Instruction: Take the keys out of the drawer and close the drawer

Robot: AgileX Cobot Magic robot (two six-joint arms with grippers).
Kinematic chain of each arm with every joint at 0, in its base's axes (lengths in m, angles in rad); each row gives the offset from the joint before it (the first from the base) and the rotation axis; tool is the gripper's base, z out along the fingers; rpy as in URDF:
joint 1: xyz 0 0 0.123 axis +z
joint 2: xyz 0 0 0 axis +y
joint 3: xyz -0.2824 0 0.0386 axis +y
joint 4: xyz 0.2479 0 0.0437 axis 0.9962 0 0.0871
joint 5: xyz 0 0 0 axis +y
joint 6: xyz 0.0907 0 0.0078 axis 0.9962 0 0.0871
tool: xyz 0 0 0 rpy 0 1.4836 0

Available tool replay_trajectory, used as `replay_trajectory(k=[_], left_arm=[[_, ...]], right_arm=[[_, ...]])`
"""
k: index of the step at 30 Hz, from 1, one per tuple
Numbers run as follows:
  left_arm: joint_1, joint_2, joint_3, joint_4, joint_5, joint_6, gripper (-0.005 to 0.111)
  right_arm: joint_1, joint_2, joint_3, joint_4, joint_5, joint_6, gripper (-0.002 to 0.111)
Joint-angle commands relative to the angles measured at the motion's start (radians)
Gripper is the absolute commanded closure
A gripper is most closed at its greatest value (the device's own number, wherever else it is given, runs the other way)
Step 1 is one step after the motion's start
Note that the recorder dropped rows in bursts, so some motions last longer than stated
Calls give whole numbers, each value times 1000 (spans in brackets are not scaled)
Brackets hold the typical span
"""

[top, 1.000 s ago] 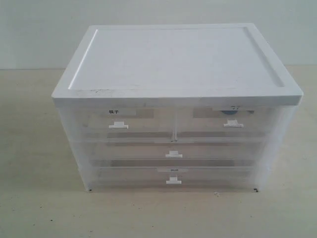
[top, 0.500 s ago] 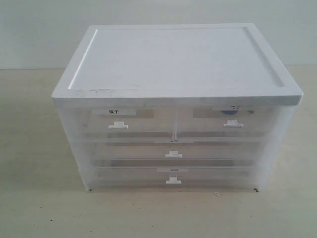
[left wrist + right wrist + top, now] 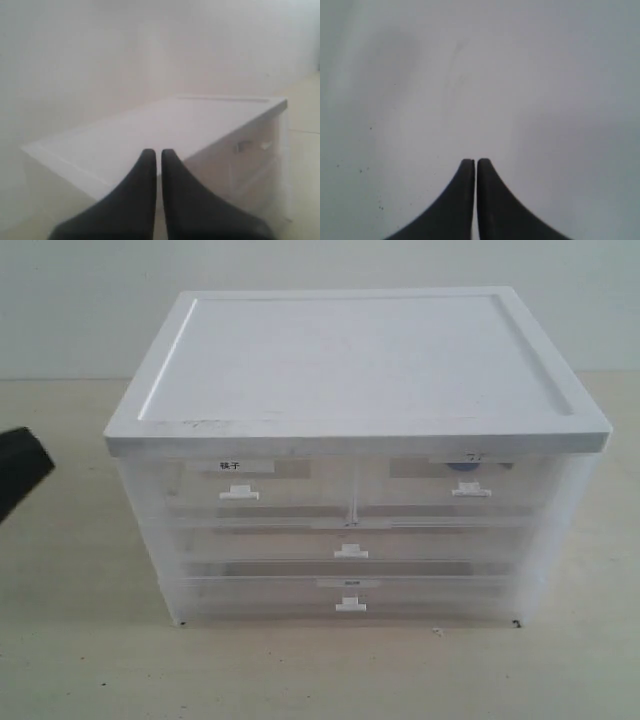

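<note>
The drawer is the upper right half-width one of a clear plastic cabinet. It is pushed in, with a small white tab handle and a faint label above it. A dark bluish blob behind its front, under the label, is the only sign of the keys. A black part of my left arm shows at the left edge, apart from the cabinet. My left gripper is shut and empty, level with the cabinet's top. My right gripper is shut and empty before a plain pale surface.
The upper left drawer carries a bold black-character label. Two full-width drawers sit below, all pushed in. The cabinet stands on a beige tabletop with a pale wall behind.
A black part of my left arm has come into the exterior view at its left edge. The cabinet and its drawers have not moved.
</note>
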Motion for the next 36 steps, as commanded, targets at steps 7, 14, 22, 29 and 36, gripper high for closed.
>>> replay_trajectory(k=[7,14,22,29,36], left_arm=[[-142,667,-32,-166,-214,389,102],[-251,675,-32,-294,-214,442,102],[-264,675,-32,-358,-214,443,102],[-264,675,-32,-331,-214,416,102],[-264,675,-32,-303,-214,416,102]], right_arm=[[3,731,-757,-288,276,30,108],[209,862,-846,-624,856,-121,108],[560,847,-815,-513,1141,-420,108],[771,793,-815,-402,1363,-533,108],[862,721,-811,66,1498,-968,77]])
